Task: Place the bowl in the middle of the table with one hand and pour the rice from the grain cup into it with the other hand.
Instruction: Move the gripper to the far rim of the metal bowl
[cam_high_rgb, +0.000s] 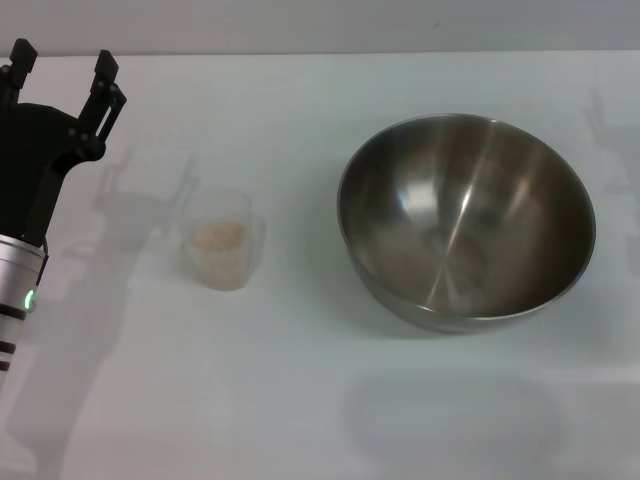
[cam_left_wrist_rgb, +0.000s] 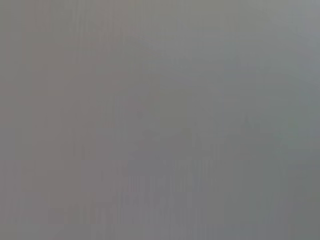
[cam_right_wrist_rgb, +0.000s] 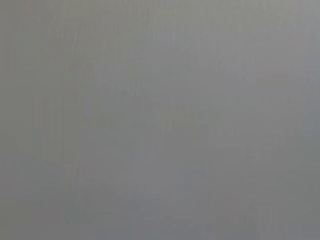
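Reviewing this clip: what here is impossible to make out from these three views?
- Right gripper: in no view; the head view shows only the left gripper at the table's left edge, jaws apart, its arm cut off by the frame.
- Both wrist views: uniform grey blur, nothing recognisable.
- Rice amount: head view, veiled by the grain cup's frosted wall.
- Bowl's underside: hidden by its own body.

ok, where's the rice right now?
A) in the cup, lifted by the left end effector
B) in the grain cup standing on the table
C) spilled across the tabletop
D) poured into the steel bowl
B: the rice sits in the grain cup, which stands upright on the table left of the empty bowl; the left end effector is open and apart from the cup.
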